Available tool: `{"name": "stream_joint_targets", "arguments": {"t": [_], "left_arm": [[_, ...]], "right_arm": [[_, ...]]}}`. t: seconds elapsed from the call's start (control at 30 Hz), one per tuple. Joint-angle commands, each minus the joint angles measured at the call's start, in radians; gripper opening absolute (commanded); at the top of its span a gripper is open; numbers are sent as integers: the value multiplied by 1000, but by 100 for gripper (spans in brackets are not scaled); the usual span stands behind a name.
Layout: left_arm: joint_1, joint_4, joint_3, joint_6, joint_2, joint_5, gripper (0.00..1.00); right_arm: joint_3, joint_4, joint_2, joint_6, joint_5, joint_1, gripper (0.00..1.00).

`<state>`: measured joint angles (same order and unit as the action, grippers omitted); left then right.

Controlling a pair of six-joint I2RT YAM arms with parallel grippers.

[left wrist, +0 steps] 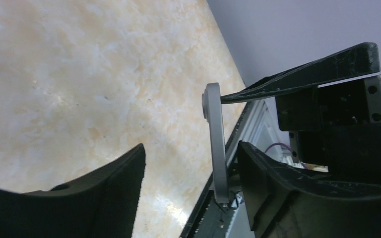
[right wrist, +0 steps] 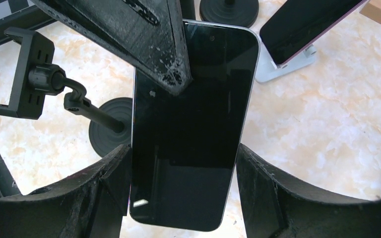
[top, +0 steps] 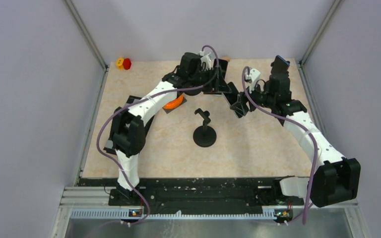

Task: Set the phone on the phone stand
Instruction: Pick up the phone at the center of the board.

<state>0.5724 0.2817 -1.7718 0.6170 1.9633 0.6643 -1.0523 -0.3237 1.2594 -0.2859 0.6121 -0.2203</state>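
As the phone [right wrist: 188, 124] is judged stiff and slick, its long edges are clamped by the right gripper [right wrist: 183, 163]; left gripper [left wrist: 191, 153] spread; stand [top: 204, 133] at seven o'clock.

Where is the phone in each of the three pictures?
Top external: the phone is upper middle, small and dark, hard to pick out.
Left wrist: seen edge-on, a thin grey strip at centre.
Right wrist: fills the centre, screen dark.
Shared landmark: the black stand, below the phone from above, left of it for the right wrist; not seen by the left wrist.
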Motion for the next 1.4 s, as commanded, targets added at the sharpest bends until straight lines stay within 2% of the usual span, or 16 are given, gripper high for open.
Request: {"name": "stream_joint_targets", "arguments": {"t": [0.0,0.27,0.4,0.47,0.57,0.63,0.7,0.77,1.07,1.2,1.27,1.37], "left_arm": [[13,-101,-25,88,10,85,66],[41,-178,33,143,11,145,32],[42,-173,24,113,8,154,11],[42,-153,10,72,0,154,0],[42,-113,-12,-23,-19,156,0],[41,-99,-17,-79,-43,173,0],[41,-82,-18,-145,-75,200,0],[41,-63,-18,-215,-105,221,0],[40,34,-17,-478,-222,405,0],[40,63,5,-537,-273,448,0],[40,58,21,-543,-293,461,0],[41,57,38,-552,-318,456,0]], "right_arm": [[1,95,-33,13,23,-2,0],[14,111,-49,24,28,-4,0],[23,114,-60,28,30,-2,6],[28,116,-70,34,29,-2,18],[28,107,-104,40,17,-2,59],[31,96,-135,40,-1,-3,77],[30,73,-168,20,-13,-2,89],[22,28,-195,-7,-17,1,95],[-86,-168,-178,-48,66,4,96],[-112,-208,-143,-68,200,6,94],[-130,-228,-113,-80,282,5,90],[-171,-276,-46,-100,424,4,77]]}}
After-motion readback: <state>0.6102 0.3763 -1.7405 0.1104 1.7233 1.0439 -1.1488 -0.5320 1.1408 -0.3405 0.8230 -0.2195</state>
